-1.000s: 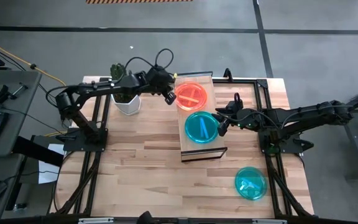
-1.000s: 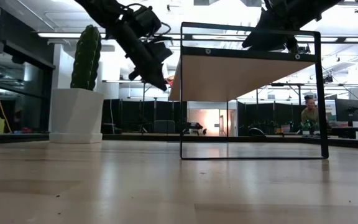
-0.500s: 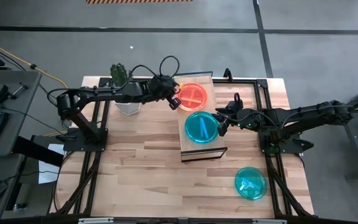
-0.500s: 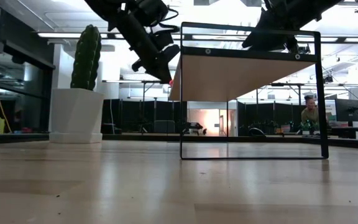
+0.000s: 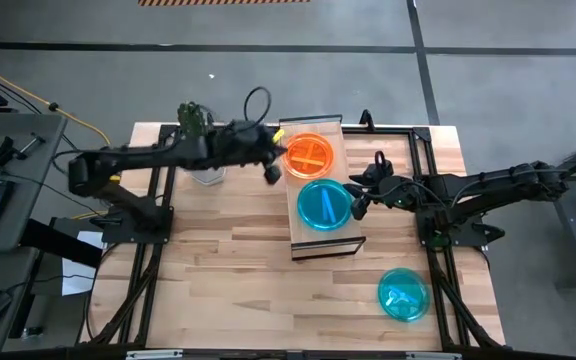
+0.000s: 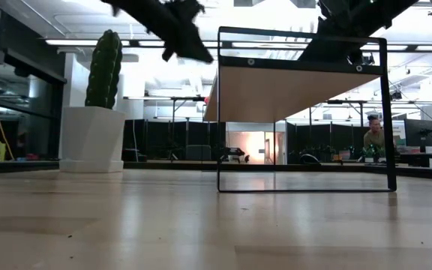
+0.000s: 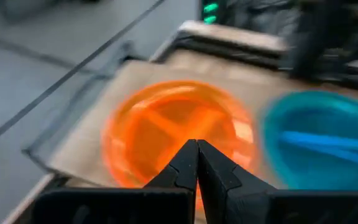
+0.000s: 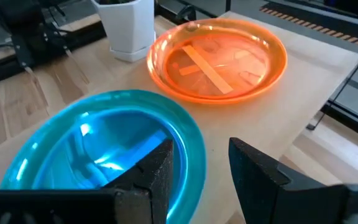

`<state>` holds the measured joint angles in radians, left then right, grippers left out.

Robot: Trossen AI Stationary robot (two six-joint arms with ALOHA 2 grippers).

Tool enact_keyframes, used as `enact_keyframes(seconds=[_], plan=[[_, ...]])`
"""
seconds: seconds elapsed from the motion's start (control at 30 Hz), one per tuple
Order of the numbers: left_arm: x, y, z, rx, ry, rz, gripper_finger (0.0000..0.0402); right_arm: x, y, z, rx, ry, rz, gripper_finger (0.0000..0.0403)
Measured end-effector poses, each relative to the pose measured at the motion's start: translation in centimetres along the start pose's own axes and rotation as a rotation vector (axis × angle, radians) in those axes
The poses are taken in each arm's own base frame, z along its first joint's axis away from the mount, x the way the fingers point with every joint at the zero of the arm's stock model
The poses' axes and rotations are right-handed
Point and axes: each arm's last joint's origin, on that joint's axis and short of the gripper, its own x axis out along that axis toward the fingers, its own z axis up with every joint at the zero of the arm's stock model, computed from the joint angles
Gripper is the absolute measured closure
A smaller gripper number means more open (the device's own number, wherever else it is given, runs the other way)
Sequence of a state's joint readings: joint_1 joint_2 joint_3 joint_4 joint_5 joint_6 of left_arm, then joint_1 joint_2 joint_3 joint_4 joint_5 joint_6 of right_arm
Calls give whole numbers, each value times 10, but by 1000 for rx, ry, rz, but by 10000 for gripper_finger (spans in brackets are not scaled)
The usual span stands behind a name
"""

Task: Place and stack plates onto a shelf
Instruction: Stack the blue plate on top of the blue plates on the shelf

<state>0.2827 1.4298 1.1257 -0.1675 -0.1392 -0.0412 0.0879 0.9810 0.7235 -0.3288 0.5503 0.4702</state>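
Note:
An orange plate and a teal plate lie side by side on the light-wood shelf, orange at the far end. A second teal plate rests on the table near the right front. My left gripper is shut and hovers just left of the orange plate, above shelf height. My right gripper is open at the shelf's right side. Its fingers stand on either side of the shelf's teal plate's rim; I see no touch.
A white hexagonal pot with a cactus stands at the far left, partly under my left arm. Dark frame rails run along the table's sides. Bare wood lies left of and in front of the shelf.
My left gripper, shut throughout, has risen beside the shelf's left edge and drifted slightly toward the table's near edge. My right arm and the plates have kept still.

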Motion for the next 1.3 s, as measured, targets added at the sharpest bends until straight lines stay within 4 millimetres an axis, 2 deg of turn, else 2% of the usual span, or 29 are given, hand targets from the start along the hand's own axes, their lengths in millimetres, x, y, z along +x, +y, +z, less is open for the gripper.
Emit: enact_keyframes(seconds=[0.1, 0.3, 0.47, 0.57, 0.73, 0.87, 1.03, 1.17, 1.3], plan=[[-23, -12, -15, 18, -110, -64, 401, -1, 2, 0, -4, -9, -3, 265], [-59, -22, -70, -9, -331, -191, 401, -8, 10, -4, -35, -54, -40, 265], [-81, -26, -94, -19, -469, -257, 401, -13, 16, -3, -23, -100, -27, 265], [-90, -28, -97, -17, -493, -288, 401, -19, 22, 4, 21, -117, 100, 265], [-96, -34, -99, -10, -502, -324, 401, -42, 39, 25, 97, -66, 451, 265], [-96, -37, -100, -5, -495, -337, 401, -63, 62, 28, 157, 41, 686, 265], [-96, -37, -100, -4, -493, -337, 401, -87, 103, 9, 220, 209, 813, 265], [-95, -37, -101, -2, -480, -335, 401, -103, 142, -10, 317, 398, 792, 265], [-95, -37, -102, 0, -471, -334, 401, -112, 174, -36, 425, 690, 569, 265]])
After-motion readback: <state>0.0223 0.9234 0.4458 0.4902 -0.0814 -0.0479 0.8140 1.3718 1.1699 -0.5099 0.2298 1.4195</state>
